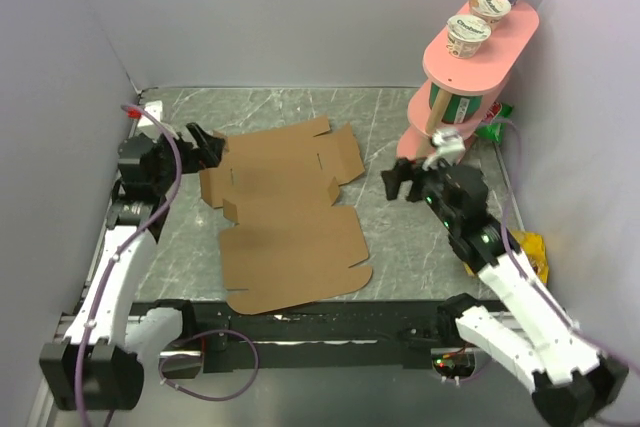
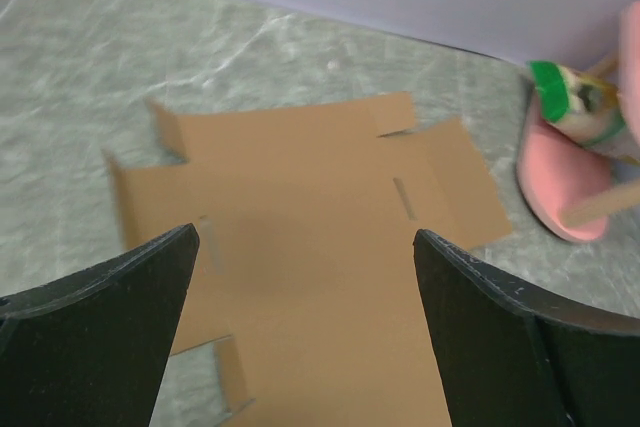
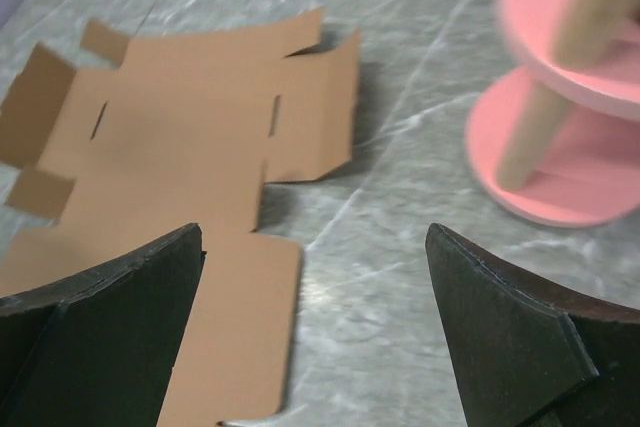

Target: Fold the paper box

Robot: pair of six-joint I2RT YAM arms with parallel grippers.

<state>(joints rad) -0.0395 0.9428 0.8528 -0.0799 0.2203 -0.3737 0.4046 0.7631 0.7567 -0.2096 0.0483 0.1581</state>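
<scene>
The paper box is a flat brown cardboard die-cut sheet lying on the grey marbled table, with flaps and tabs along its edges. It also shows in the left wrist view and the right wrist view. My left gripper is open and empty, high above the sheet's far left corner. My right gripper is open and empty, to the right of the sheet, apart from it. In the right wrist view the sheet's right edge lies between the fingertips.
A pink three-tier stand with yogurt cups on top stands at the back right, close behind my right gripper. A yellow packet lies at the right edge. Purple walls enclose the table on three sides.
</scene>
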